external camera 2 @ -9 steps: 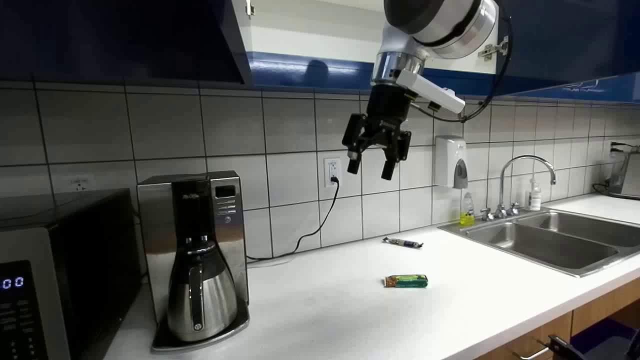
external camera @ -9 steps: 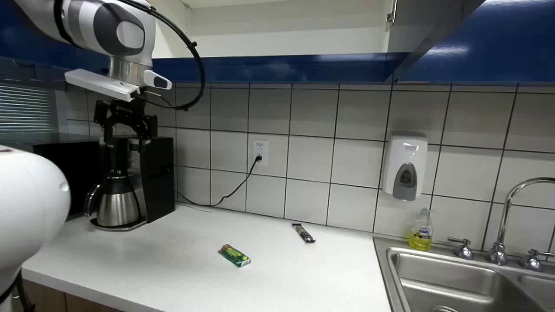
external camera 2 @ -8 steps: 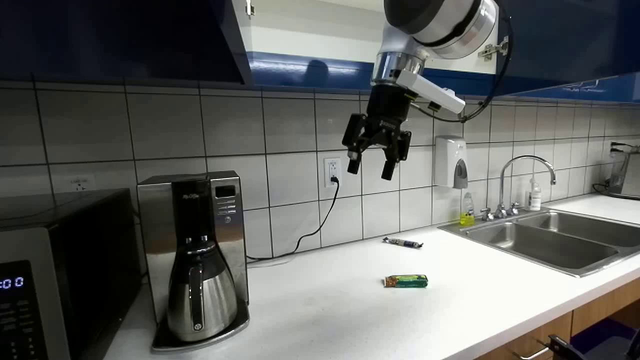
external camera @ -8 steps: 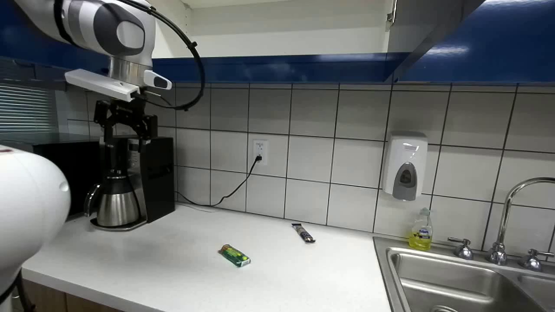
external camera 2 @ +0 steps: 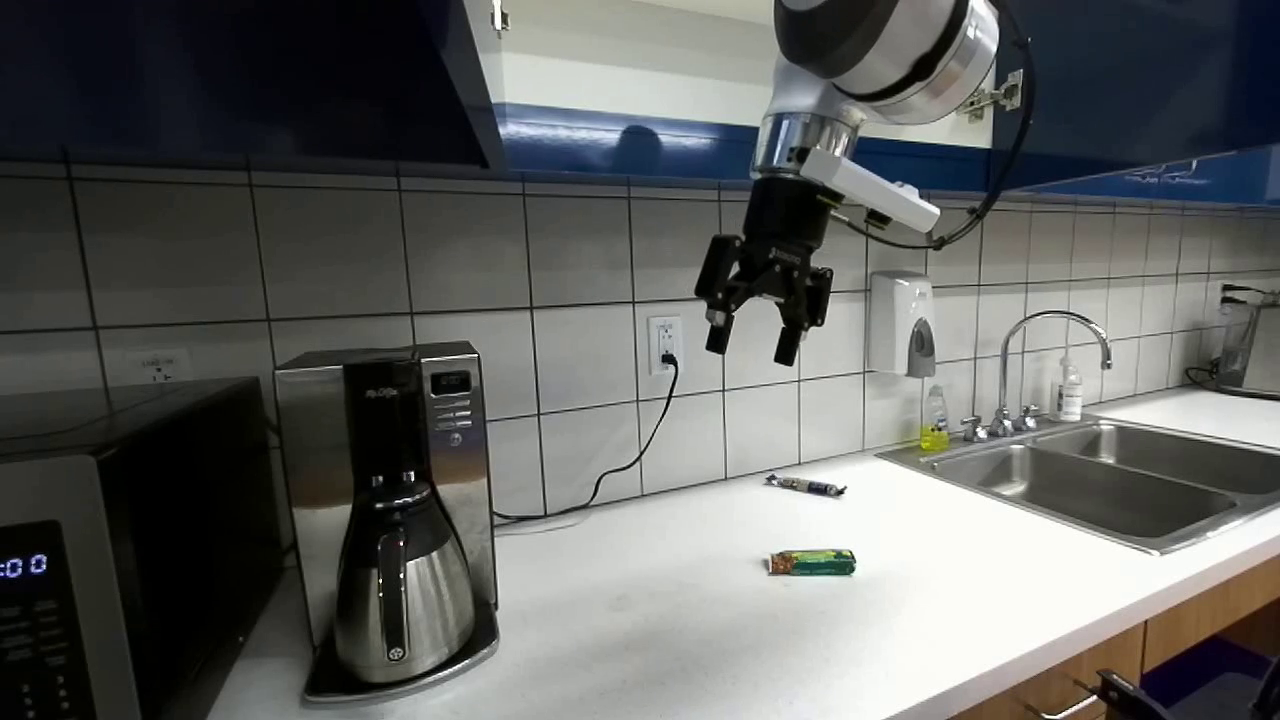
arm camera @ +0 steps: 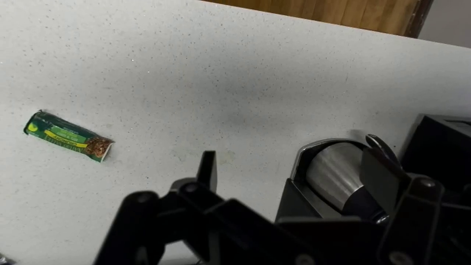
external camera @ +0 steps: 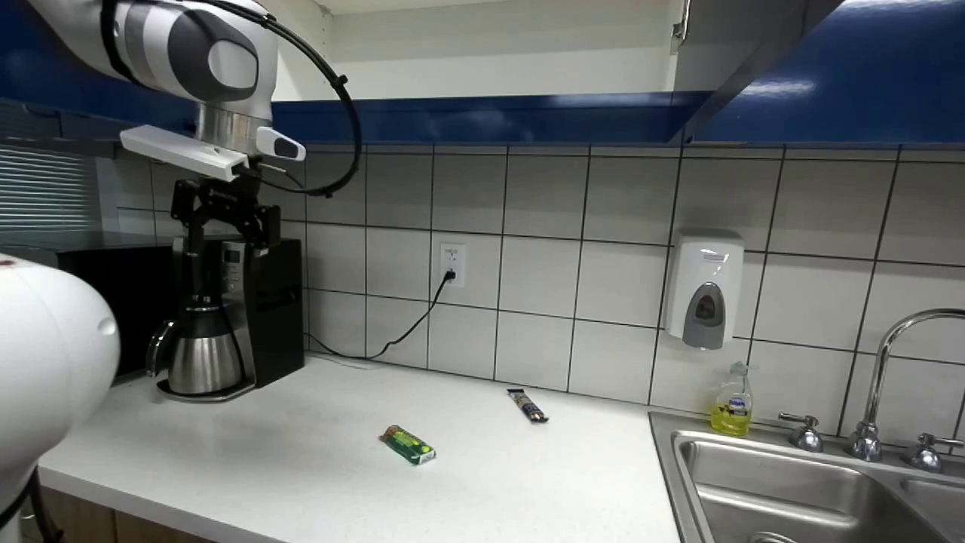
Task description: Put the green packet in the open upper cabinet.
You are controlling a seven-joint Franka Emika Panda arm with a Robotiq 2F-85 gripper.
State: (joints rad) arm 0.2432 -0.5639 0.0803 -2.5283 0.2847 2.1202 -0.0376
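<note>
The empty pincer [external camera 2: 753, 345] hangs widely parted, the green packet [external camera 2: 812, 562] lying between coffee maker [external camera 2: 400, 520] and sink [external camera: 678, 483].

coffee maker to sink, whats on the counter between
In both exterior views, the green packet and a dark oblong packet lie between the coffee maker and the sink, plus a black cord rising to the outlet.

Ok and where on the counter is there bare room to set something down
Between the coffee maker and the green packet, and between that packet and the sink. It's crowded around the microwave and coffee maker; a cord and dark wrapper lie near the wall.
</note>
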